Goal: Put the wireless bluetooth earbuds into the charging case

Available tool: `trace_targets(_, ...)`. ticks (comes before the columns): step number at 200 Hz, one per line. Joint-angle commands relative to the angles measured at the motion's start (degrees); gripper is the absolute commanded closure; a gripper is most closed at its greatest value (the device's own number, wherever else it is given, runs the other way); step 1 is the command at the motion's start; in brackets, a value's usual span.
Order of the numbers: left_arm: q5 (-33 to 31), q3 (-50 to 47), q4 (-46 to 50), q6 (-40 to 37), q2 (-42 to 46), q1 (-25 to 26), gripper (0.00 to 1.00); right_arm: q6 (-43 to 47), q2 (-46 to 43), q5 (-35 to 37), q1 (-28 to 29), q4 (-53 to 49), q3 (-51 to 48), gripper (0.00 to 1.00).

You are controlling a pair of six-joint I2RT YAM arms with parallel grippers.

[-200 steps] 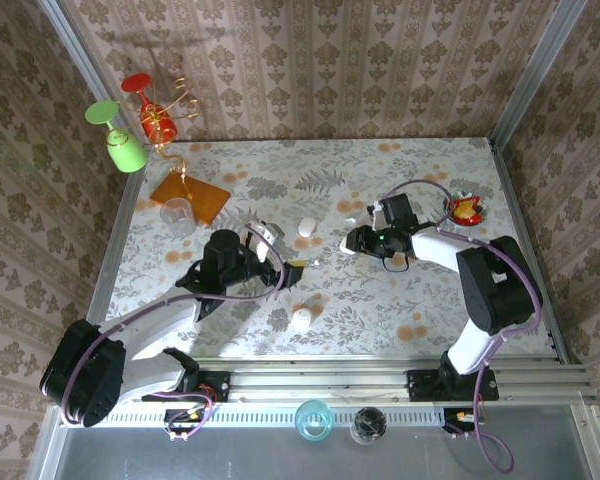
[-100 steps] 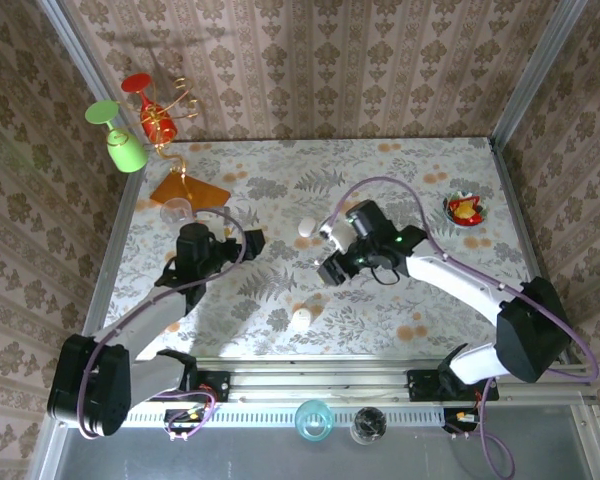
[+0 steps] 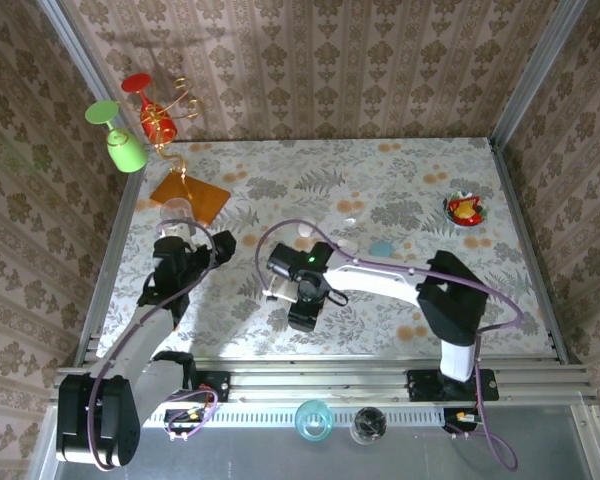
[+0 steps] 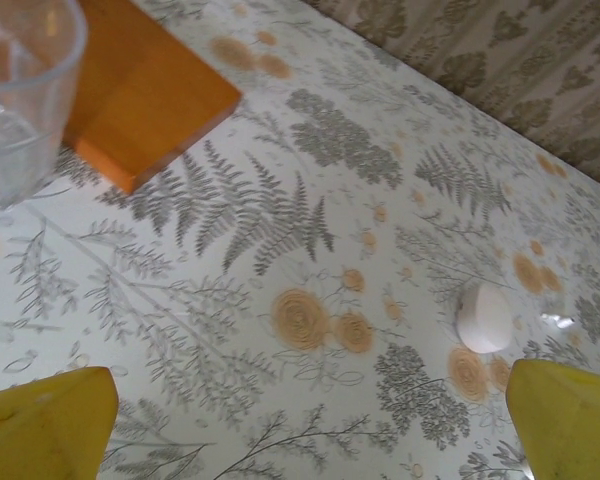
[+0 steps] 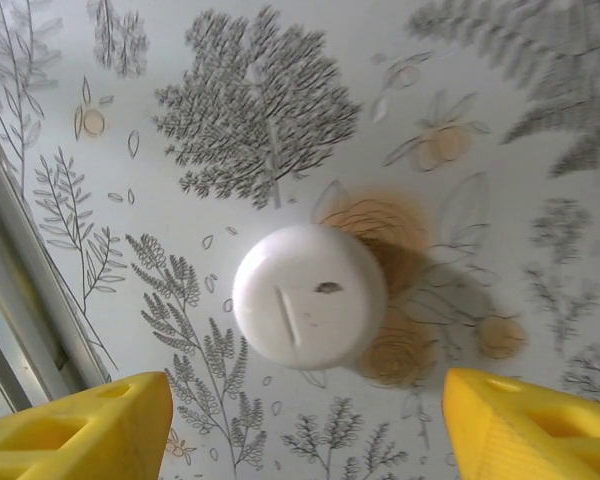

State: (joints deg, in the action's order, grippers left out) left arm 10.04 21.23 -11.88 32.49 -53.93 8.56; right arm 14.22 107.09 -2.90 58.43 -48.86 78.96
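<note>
1. On the worktop [image 3: 430, 170], the right arm stretches across to left of centre. The left arm is folded back beside the glass cup [image 4: 15, 90] and the orange board [image 4: 140, 95].
2. Right tool [image 5: 305, 430]: wide and holding nothing. Its yellow fingertips [image 5: 75, 425] stand either side of the white charging case [image 5: 308, 295] and apart from it. The case lies on the worktop midway between them sideways and just ahead of their tips. By my judgement the coming move turns on that small forward offset plus a descent. The case is round from above, so it offers no long axis to line up with.
3. Left tool [image 4: 305, 425]: also wide and holding nothing. It is well apart from that case, so the right arm is much the nearer.
4. The right wrist view gives the case's top face, lid shut, with a short groove. The top view gives the layout instead, with a teal case [image 3: 380, 247] to the right. The left wrist view adds a second white case [image 4: 485, 317].
5. Earbuds: too small to pick out with certainty.
</note>
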Motion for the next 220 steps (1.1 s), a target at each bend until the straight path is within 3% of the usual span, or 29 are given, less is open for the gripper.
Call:
trace_targets(1, 1.2, -0.6, 0.5, 2.3, 0.9, -0.7, 0.00, 0.8, 3.5, 4.4, 1.0, -5.5, 3.2, 0.27)
trace_targets(83, 2.2, -1.6, -1.2, 2.9, 0.9, -1.0, 0.00, 2.3, 10.4, 3.8, 1.3, -3.2, 5.8, 0.32)
trace_targets(128, 2.7, -1.9, -1.7, 3.2, 1.0, -0.9, 0.00, 0.8, 10.7, 4.3, 0.6, -1.7, 5.0, 0.48)
trace_targets(142, 2.9, -1.9, -1.7, 3.0, 1.0, -1.0, 0.00, -1.1, 10.5, 5.2, 0.2, -0.8, 5.1, 0.55)
trace_targets(193, 2.8, -1.9, -2.5, 2.6, 1.2, -1.0, 0.00, -9.2, 3.5, 3.7, -3.7, 5.3, 1.3, 0.58)
trace_targets(220, 2.6, -2.2, -5.6, 1.5, 0.5, -0.2, 0.00, -19.6, -3.6, 0.0, -9.1, 14.9, -4.5, 0.58)
